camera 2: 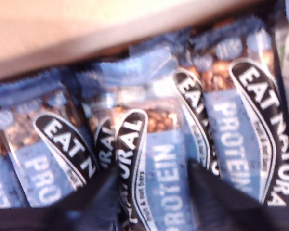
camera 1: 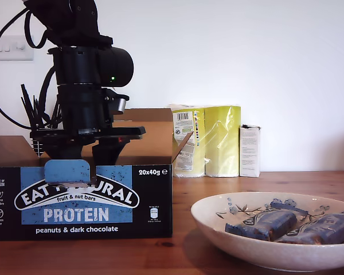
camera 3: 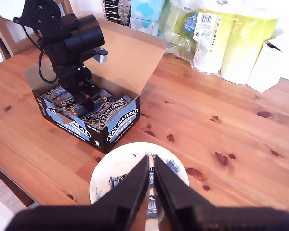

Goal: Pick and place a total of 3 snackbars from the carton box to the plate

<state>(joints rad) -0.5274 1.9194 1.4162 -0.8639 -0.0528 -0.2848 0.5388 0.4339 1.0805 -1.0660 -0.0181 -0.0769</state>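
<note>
1. Snackbars in shiny dark blue wrappers with pale print [camera 2: 159, 159] are lying packed side by side inside the big brown cardboard carton box with the black and blue printed front [camera 1: 80, 197].
2. One bar is sitting right between the two dark fingers of my first gripper [camera 2: 151, 185]. Its long side is running the same way as the fingers are pointing, so they are standing on either side of its narrow width.
3. My first gripper is open about as wide as that bar. The fingers are just beside its edges, and I cannot tell if they are touching it yet. It is not holding anything up.
4. Two more dark blue bars [camera 1: 292, 224] are lying in the wide cream-white speckled plate with painted blue flowers [camera 1: 218, 220]. The plate is sitting on the wooden table [camera 3: 221, 125], near the box, at the exterior view's right.
5. My second gripper [camera 3: 151, 180] is hanging above the plate with its fingers almost pressed together and nothing between them.
6. My first gripper is the nearer one to the box, so I think squeezing the bar and lifting it is its job. That would make the third bar.
</note>
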